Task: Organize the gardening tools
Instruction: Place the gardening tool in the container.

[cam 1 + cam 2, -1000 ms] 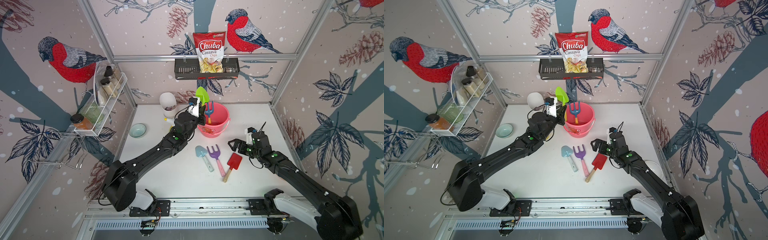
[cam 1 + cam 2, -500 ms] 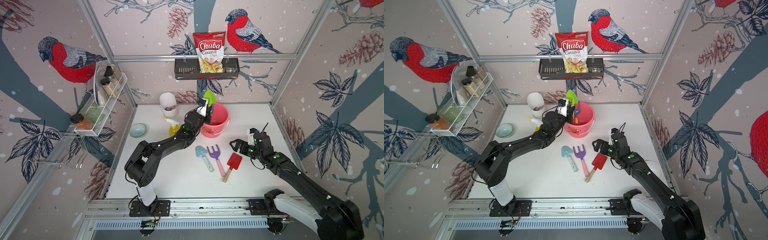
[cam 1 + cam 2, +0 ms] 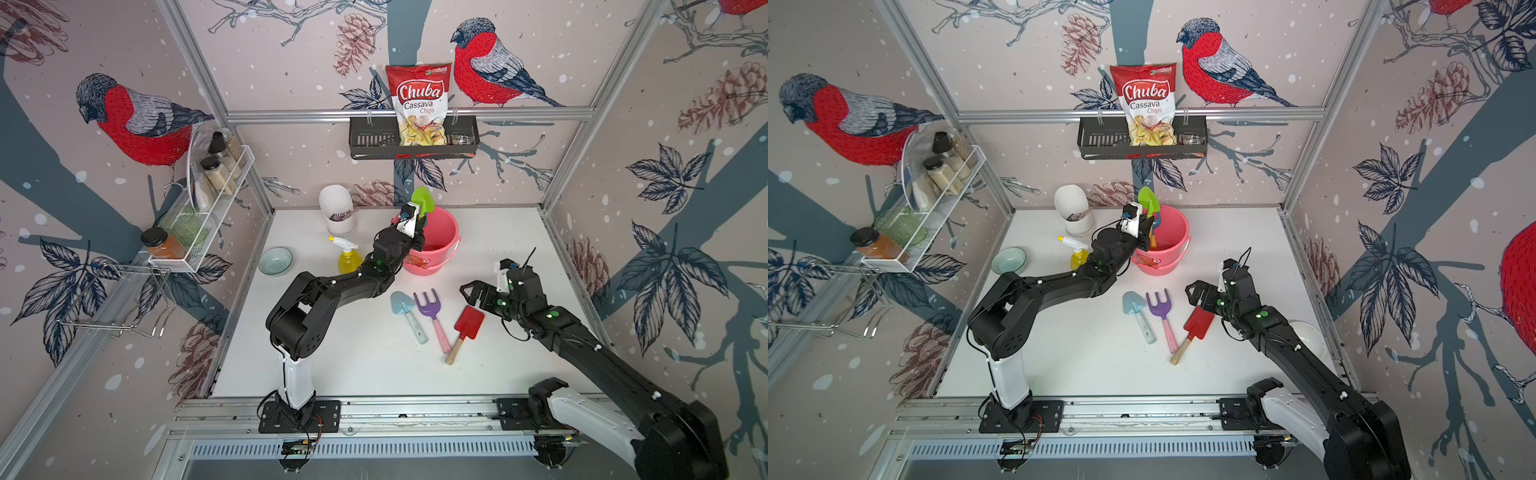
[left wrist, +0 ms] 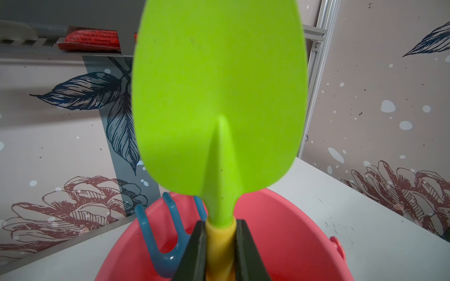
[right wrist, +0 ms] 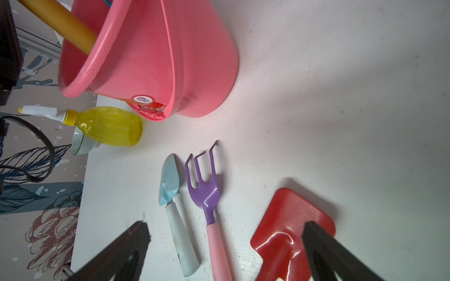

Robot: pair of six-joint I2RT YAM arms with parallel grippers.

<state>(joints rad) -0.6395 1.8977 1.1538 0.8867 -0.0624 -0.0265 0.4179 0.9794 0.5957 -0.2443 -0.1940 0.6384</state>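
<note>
Left hand [image 4: 220, 222] pinches the green shovel [image 4: 219, 97] by its handle, long axis roughly upright, blade up over the pink bucket [image 4: 287, 233].

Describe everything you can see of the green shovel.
The green shovel looks like smooth plastic: a broad, rounded lime blade with a raised centre rib, narrowing to a neck set in a yellow handle. It stands roughly upright, blade up, over the pink bucket, its handle clamped by the left tool. A blue fork stands in the bucket beside it; whether they touch is unclear.
</note>
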